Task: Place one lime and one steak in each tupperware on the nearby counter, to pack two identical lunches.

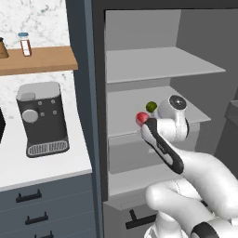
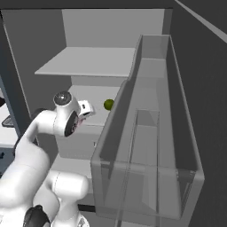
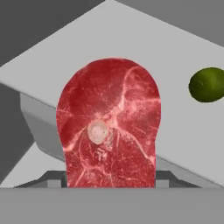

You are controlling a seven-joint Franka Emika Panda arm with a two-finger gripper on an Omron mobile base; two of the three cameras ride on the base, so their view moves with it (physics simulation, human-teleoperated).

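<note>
Jaws are closed on the steak (image 3: 109, 127), judged soft and slippery, best gripped across its flat middle.

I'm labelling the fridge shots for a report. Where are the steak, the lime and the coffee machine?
steak (image 3: 109, 127), hand view: middle of the red marbled face.
lime (image 3: 207, 85), hand view: centre of the green ball on the shelf.
coffee machine (image 1: 42, 116), left base view: its dark front.

One steak (image 3: 109, 127), red with pale marbling; one green lime (image 3: 208, 84) on a grey shelf (image 1: 158, 62); two grey shelves in the open cabinet; one coffee machine (image 1: 42, 118) on the counter (image 1: 42, 165); one jar (image 1: 25, 44) on the wooden shelf (image 1: 39, 60)
</note>
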